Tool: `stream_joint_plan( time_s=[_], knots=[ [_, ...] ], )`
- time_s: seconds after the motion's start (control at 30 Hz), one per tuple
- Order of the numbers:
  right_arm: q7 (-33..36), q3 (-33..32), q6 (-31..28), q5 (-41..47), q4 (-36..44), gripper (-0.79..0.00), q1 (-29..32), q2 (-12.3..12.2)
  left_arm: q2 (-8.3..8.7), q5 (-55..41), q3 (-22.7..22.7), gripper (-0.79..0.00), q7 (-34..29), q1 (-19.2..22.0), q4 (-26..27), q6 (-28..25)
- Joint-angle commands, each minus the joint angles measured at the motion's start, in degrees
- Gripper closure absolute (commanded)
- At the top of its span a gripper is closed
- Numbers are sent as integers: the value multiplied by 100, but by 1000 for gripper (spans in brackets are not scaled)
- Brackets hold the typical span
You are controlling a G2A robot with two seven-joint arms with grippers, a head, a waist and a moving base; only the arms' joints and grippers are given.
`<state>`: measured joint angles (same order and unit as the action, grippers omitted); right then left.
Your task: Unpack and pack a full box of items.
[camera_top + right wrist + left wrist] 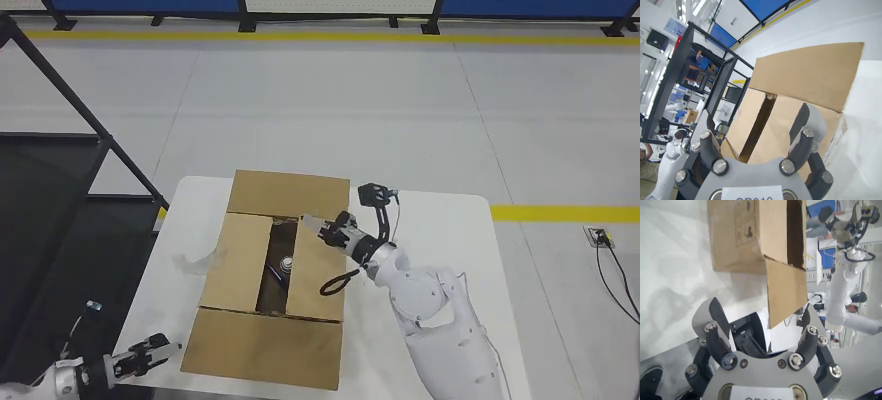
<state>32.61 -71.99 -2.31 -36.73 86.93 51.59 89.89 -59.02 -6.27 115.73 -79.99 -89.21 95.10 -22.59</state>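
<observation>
Sitting in the middle of the white counter [450, 230] is the cardboard box [730, 234], its long side running left to right. Its far flap [290, 192] and near flap [265, 350] are folded outward. The left flap [238, 262] and right flap [318, 272] lie over the top with a dark gap between them. Through that gap a dark item with a pale round top [286, 264] shows inside the box (what else lies in there is too dark to tell).

The right gripper [328, 232] is at the far end of the right flap, above the box's far right corner. In its wrist view its fingers [806, 121] stand spread wide over the brown cardboard with nothing held between them. Whether a fingertip touches the flap I cannot tell.

The left gripper [150, 356] is low at the counter's near left edge, near the left end of the near flap and apart from it. Its fingers [717, 313] are likewise spread apart and empty. In its wrist view, the box's side wall and the near flap stand beyond them, and the right arm shows farther off over the box.
</observation>
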Motion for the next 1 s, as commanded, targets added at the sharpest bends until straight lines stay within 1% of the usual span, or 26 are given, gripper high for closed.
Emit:
stream_joint_plan(
  time_s=[0.0,0.13,0.23,0.3,0.4,0.5,0.57,0.73,0.9,0.97],
  knots=[
    [-117,-42,-39,80,-52,-785,-2,-9,38,-161,-111,-785,-252,42,-55,81],
    [-179,-46,-72,90,-139,-785,-44,-27,83,-429,-372,-785,-444,202,-290,285],
    [-248,-38,-115,131,-217,-785,-80,-36,96,-588,-649,-785,-465,372,-430,536],
    [-402,-71,-141,223,-305,-785,-106,-38,104,-644,-817,-785,-457,471,-467,630],
    [-781,-215,9,680,-485,-785,-139,-18,118,-888,-966,-785,-528,588,-456,744],
    [-1077,-312,252,877,-764,-785,-290,-5,145,-1115,-975,-785,-622,630,-439,822],
    [-1146,-311,376,962,-1019,-785,-459,6,165,-1272,-945,-785,-669,644,-422,886],
    [-1388,-124,685,772,-1870,-785,-1027,51,203,-1768,-797,-785,-666,604,-296,1056],
    [-1537,100,626,769,-3036,-785,-1683,128,228,-2107,-680,-785,-490,499,-33,1226],
    [-1491,180,461,909,-3507,-785,-1940,170,235,-2212,-645,-785,-400,459,66,1272]
  ],
)
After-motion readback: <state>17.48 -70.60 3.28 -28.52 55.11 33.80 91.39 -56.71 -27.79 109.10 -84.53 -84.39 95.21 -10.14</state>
